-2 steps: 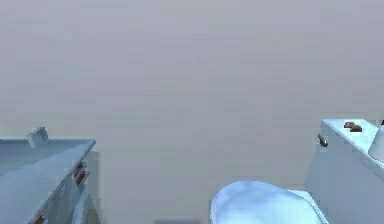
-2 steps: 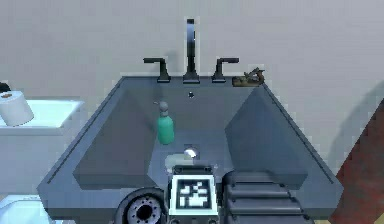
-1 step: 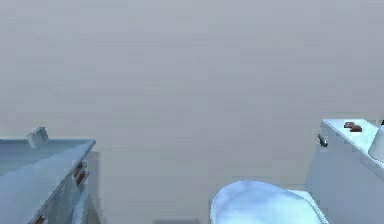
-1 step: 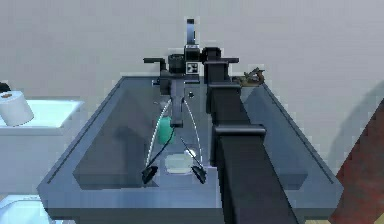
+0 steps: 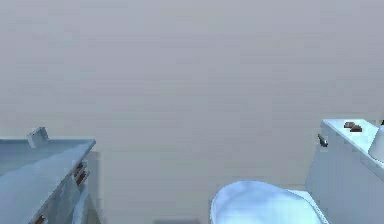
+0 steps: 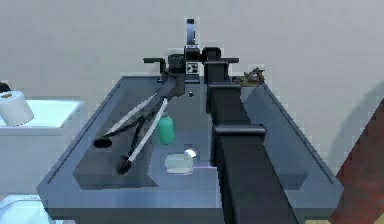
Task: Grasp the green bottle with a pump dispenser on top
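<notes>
A small green bottle (image 6: 166,128) stands in the basin of a dark grey sink counter (image 6: 290,150), in the arm side view's middle. My arm (image 6: 235,140) reaches out over the counter as a dark bar. The gripper (image 6: 113,155) stretches down to the left over the basin, its two thin fingers (image 6: 135,120) passing just left of the green bottle. Whether the fingers touch the bottle cannot be told, and I cannot tell whether the gripper holds anything.
A pale soap dish (image 6: 180,163) lies in the counter's basin; a faucet (image 6: 190,30) stands by the wall. A toilet paper roll (image 6: 12,108) sits on the toilet tank (image 6: 55,112). Ahead, a counter corner (image 5: 40,170) and a toilet (image 5: 345,170) flank a bare wall.
</notes>
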Available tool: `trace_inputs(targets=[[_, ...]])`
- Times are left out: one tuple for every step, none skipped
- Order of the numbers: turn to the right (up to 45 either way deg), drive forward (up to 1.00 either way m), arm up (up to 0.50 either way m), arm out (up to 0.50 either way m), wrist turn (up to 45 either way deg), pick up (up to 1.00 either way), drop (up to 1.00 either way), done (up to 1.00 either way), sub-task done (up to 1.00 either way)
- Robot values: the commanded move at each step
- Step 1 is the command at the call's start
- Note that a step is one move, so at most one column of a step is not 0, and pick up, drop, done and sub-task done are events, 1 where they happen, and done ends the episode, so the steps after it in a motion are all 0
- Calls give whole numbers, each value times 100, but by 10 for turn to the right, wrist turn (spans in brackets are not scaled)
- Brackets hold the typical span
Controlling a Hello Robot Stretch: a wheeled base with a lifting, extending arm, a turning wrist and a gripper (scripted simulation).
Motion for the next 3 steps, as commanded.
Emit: trace_inputs(targets=[[0, 0, 0, 0, 450, 0, 0, 0, 0], [0, 0, 0, 0, 450, 0, 0, 0, 0], [0, 0, 0, 0, 210, 0, 0, 0, 0]])
